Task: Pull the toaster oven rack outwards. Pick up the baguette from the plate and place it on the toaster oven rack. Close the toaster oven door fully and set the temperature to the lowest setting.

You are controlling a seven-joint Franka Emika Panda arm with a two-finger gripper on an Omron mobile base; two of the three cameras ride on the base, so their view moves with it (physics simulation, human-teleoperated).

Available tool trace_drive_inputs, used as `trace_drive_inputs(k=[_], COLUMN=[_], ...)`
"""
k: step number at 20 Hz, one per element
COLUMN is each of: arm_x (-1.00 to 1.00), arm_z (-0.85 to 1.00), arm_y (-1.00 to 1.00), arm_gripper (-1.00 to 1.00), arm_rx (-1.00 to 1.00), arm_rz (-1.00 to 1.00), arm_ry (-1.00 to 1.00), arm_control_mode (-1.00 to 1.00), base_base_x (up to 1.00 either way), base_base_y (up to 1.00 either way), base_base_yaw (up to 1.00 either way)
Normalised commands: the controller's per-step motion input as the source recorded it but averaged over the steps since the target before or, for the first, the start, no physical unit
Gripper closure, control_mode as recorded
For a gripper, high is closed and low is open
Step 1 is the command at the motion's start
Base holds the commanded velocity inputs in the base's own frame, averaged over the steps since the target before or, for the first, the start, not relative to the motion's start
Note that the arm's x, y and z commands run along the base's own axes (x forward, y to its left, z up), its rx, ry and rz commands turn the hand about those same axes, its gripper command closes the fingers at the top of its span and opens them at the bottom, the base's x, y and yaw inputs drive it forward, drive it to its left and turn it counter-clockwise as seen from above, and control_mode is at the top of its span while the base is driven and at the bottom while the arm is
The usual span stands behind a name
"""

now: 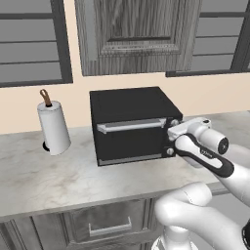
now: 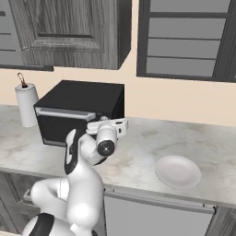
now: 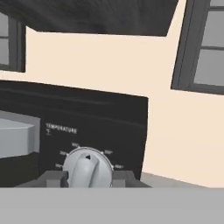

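1. The toaster oven (image 1: 132, 124) stands on the marble desk (image 1: 58, 171) against the cream wall, below a grey wooden wall cabinet (image 1: 136, 34).
2. Its door (image 1: 129, 139) is shut flush against the front, with the long silver bar handle (image 1: 131, 126) running across the top of the dark window.
3. The rack cannot be seen behind the closed door, and whether the baguette lies inside cannot be told.
4. The gripper (image 3: 87, 177) is pressed up to the oven's front right, at the column of knobs; in the left base view the white wrist covers most of that column.
5. In the hand view the two dark fingertips (image 3: 54, 178) sit on either side of the silver temperature knob (image 3: 87, 168), closed narrowly around it and seemingly touching its sides.
6. The knob's ridge stands nearly upright, leaning slightly, with its small pointer mark near the top of the dial. The printed scale around it is too small to read, though the label above reads "TEMPERATURE".
7. The plate (image 2: 178, 171) lies on the desk well to the right of the oven, near the front edge, with nothing on it.
8. A paper towel roll (image 1: 52, 127) stands upright on the desk to the left of the oven, well apart from it.
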Motion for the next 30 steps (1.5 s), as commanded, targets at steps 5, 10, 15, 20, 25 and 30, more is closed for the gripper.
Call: trace_drive_inputs(k=[5, 10, 15, 20, 25, 30], arm_x=[0.01, 0.07, 0.03, 0.03, 0.05, 0.02], arm_z=[-0.48, -0.47, -0.5, -0.55, -0.52, -0.55], arm_y=[0.0, 0.0, 0.0, 0.0, 0.0, 0.0], arm_gripper=[1.0, 1.0, 1.0, 1.0, 1.0, 1.0], arm_rx=[-0.27, -0.27, -0.25, -0.24, -0.23, -0.24], arm_rz=[0.07, 0.07, 0.08, 0.08, 0.09, 0.11], arm_ry=[-0.03, -0.04, -0.02, -0.01, -0.01, 0.0], arm_control_mode=[-1.0, -1.0, -1.0, -1.0, -1.0, -1.0], base_base_x=[0.0, 0.0, 0.0, 0.0, 0.0, 0.0], base_base_y=[0.0, 0.0, 0.0, 0.0, 0.0, 0.0], base_base_yaw=[0.0, 0.0, 0.0, 0.0, 0.0, 0.0])
